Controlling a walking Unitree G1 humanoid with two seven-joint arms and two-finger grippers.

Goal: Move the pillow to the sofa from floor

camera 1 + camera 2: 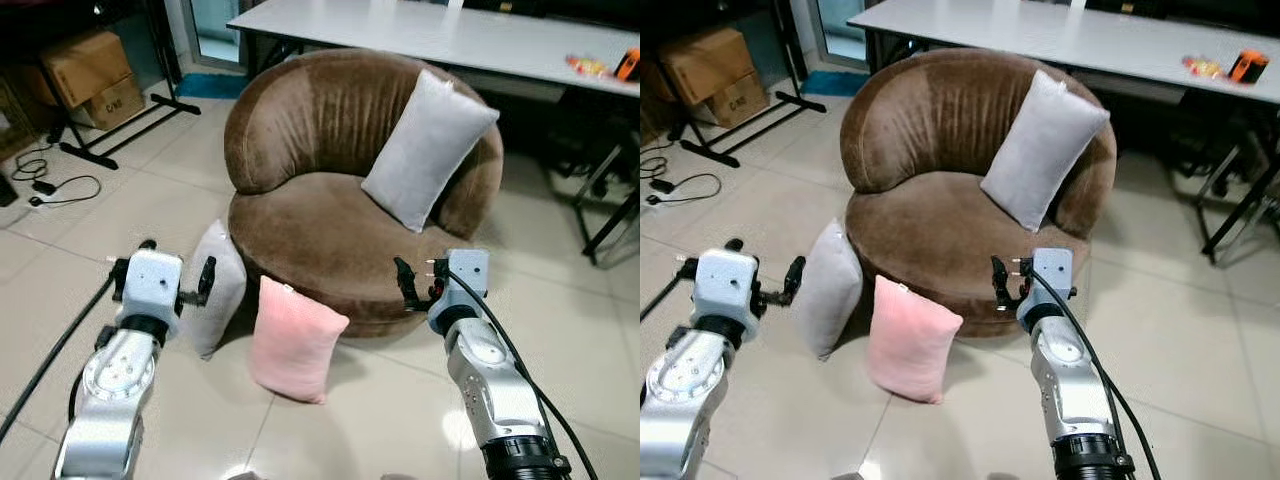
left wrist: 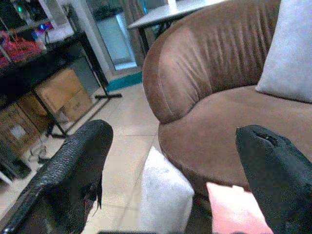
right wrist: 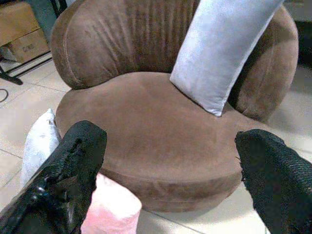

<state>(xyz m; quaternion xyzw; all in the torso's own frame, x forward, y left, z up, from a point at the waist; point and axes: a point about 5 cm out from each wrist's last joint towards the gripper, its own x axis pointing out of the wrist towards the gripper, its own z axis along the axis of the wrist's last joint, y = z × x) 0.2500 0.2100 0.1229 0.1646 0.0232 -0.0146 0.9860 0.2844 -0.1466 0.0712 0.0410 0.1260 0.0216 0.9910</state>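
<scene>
A pink pillow [image 1: 295,340] stands on the tiled floor, leaning against the front of the round brown sofa [image 1: 320,215]. Just left of it a grey pillow [image 1: 218,285] also leans on the sofa's base. Another grey pillow [image 1: 428,148] rests on the seat against the backrest. My left gripper [image 2: 173,136] is open, held low beside the floor's grey pillow [image 2: 163,195]. Open too, my right gripper [image 3: 170,136] hovers by the sofa's front right edge, to the right of the pink pillow [image 3: 109,209]. Neither holds anything.
A long white table [image 1: 430,35] stands behind the sofa. Cardboard boxes [image 1: 90,75], a black stand's legs [image 1: 120,130] and cables [image 1: 50,185] lie at the far left. Black frame legs [image 1: 610,200] stand at the right. Open tiled floor lies before me.
</scene>
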